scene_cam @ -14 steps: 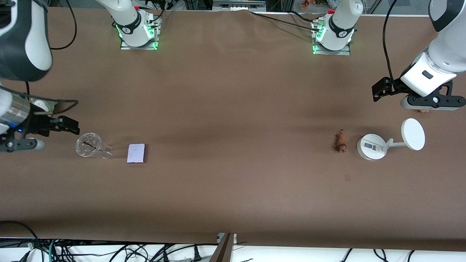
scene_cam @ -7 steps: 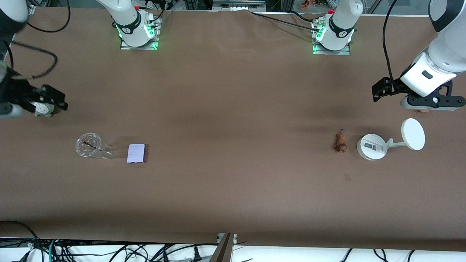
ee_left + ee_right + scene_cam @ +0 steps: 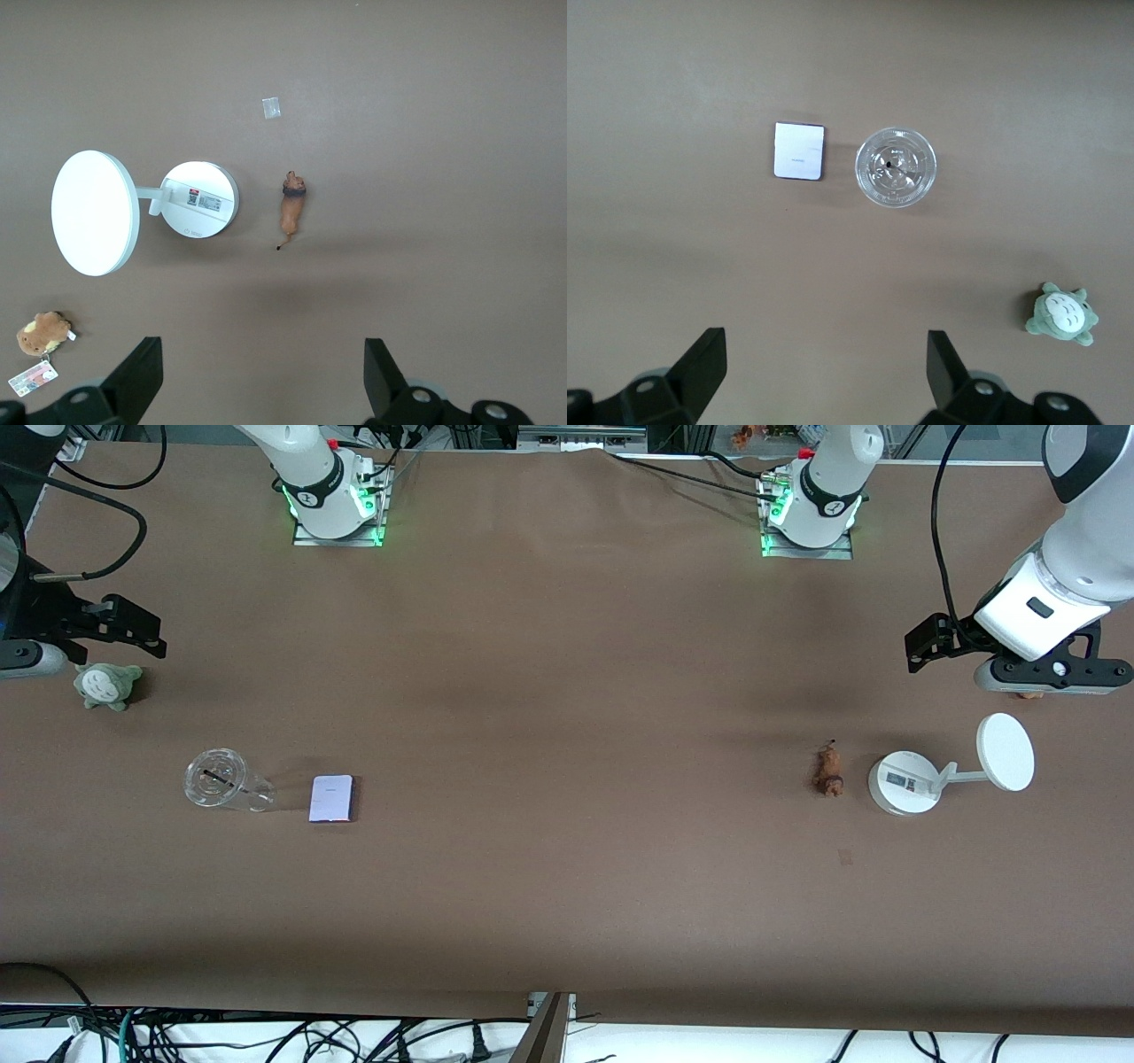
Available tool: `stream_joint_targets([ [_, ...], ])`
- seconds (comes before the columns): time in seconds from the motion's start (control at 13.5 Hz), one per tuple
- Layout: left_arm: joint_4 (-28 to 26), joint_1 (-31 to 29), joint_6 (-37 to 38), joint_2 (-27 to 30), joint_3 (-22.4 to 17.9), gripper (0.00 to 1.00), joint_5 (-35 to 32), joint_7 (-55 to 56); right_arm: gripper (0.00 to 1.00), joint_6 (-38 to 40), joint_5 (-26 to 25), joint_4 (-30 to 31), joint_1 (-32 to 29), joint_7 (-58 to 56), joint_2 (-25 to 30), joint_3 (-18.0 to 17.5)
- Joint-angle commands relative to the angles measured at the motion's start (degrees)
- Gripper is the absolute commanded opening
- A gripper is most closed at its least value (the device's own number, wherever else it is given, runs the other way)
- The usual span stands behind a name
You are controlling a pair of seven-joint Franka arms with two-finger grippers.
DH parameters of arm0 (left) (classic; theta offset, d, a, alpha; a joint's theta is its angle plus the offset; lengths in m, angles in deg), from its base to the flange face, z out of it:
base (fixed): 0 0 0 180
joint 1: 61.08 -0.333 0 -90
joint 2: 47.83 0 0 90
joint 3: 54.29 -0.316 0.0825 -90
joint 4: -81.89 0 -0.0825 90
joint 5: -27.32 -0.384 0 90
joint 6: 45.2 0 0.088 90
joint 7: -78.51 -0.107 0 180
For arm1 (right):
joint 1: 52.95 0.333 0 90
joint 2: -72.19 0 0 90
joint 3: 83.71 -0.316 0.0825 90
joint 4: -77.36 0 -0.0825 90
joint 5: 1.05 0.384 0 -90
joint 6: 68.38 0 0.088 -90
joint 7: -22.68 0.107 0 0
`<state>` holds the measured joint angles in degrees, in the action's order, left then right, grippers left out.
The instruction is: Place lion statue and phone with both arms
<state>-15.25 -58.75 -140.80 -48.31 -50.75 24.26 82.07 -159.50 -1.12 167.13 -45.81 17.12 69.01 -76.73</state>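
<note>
Right gripper (image 3: 53, 642) has swung farther from the front camera, uncovering grey-green plush (image 3: 106, 685); fingers wide apart, empty. Left gripper (image 3: 1019, 660) also open and empty, over table's end. Phone (image 3: 331, 798) beside glass (image 3: 217, 780); lion statue (image 3: 828, 771) beside white stand (image 3: 904, 783).

Brown plush (image 3: 1029, 693) mostly hidden beneath the left claw (image 3: 1045, 675).

Lion statue (image 3: 828, 771) just beside stand (image 3: 904, 783).
</note>
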Motion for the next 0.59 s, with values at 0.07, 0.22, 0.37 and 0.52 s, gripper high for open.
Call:
stream_joint_targets([
  [0.07,1.07,0.04,0.15,-0.48,-0.11,1.00,0.96,-0.49,1.00,0.95,-0.63,-1.08,-0.64,-0.16,-1.13,-0.39],
  [0.22,1.07,0.13,0.15,-0.48,-0.11,1.00,0.96,-0.75,1.00,0.86,-0.72,-1.08,-0.64,-0.07,-1.22,-0.39],
  [0.37,1.07,0.13,0.15,-0.48,-0.11,1.00,0.87,-1.11,1.00,0.86,-0.55,-1.08,-0.81,-0.16,-1.22,-0.30],
  [0.52,1.16,0.21,0.15,-0.48,-0.11,1.00,0.87,-1.02,1.00,0.86,-0.28,-1.08,-0.82,0.11,-1.22,-0.21],
])
